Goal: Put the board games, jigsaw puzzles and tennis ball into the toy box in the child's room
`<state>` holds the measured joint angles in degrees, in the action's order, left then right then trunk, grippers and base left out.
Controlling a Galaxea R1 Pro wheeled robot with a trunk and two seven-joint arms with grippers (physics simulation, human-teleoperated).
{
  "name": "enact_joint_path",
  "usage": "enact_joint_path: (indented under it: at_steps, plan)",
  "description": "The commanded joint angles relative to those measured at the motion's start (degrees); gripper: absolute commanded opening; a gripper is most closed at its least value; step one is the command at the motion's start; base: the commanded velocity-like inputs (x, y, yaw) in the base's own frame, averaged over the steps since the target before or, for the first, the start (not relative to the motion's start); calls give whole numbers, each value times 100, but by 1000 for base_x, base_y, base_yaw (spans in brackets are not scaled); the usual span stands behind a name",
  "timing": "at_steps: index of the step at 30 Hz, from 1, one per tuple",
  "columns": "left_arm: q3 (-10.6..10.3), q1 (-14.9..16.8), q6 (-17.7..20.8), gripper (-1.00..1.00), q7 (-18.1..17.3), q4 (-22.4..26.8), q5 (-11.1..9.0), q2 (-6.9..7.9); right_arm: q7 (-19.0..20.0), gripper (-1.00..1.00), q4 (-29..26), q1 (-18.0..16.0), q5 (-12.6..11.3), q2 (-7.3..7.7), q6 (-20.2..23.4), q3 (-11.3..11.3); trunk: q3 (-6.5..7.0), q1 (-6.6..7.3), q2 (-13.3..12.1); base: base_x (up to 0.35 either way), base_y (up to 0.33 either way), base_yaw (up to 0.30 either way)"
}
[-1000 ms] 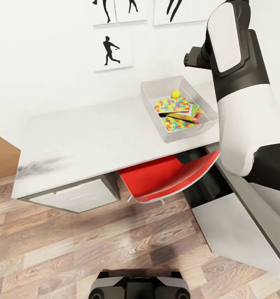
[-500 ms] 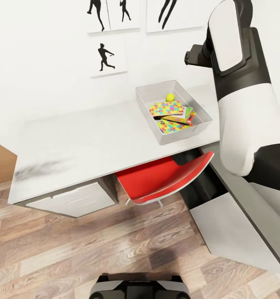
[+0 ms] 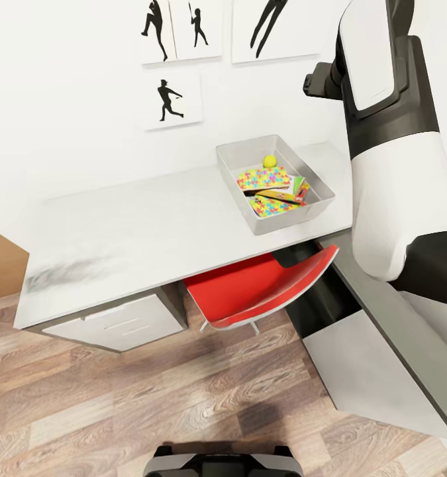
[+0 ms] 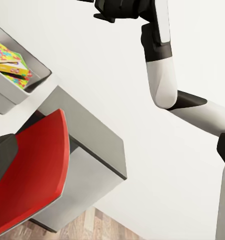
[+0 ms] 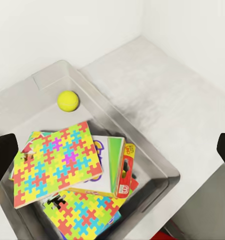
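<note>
Now your toy box (image 3: 240, 171) sits on the table (image 3: 137, 225), right of centre, holding both jigsaw puzzles (image 5: 57, 162), game boxes (image 5: 112, 165) and the tennis ball (image 5: 68, 100); your right gripper (image 5: 112, 150) hangs released above, left unreadable.

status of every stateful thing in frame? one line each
Toy box: on the table, lidless, holding toys.
Tennis ball: inside the box, loose at one end.
Jigsaw puzzles: both in the box, one overlapping the other.
Board games: in the box, partly under the top puzzle.
Drawers: closed.
Red chair: tucked under the table.
Right tool: open, above the box, empty.
</note>
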<state>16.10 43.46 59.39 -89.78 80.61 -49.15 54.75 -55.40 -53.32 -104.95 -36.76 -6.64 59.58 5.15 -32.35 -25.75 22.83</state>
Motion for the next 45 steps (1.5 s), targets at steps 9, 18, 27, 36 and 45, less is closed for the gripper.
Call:
enact_joint_path:
  at_steps: [9,18,27,36,45]
  plan:
    - [-10,3,61,100,-22,-1,2,-8,-67,100,-12,40,-50,0,14,12,73,-4,9,0,0,0]
    - [-19,-6,61,100,-22,-5,4,-40,-88,100,-126,473,-35,-10,2,12,154,-4,9,0,0,0]
    - [-141,-28,61,100,-22,-4,10,-109,-94,100,-159,741,-33,-12,-15,9,236,-4,9,0,0,0]
    - [-319,-31,61,100,-22,-8,12,-115,-94,100,-162,852,-33,-25,-16,15,317,-4,9,0,0,0]
    - [-326,-42,61,100,-22,-80,66,-113,-98,100,-184,1118,-26,-11,-18,18,398,-4,9,0,0,0]
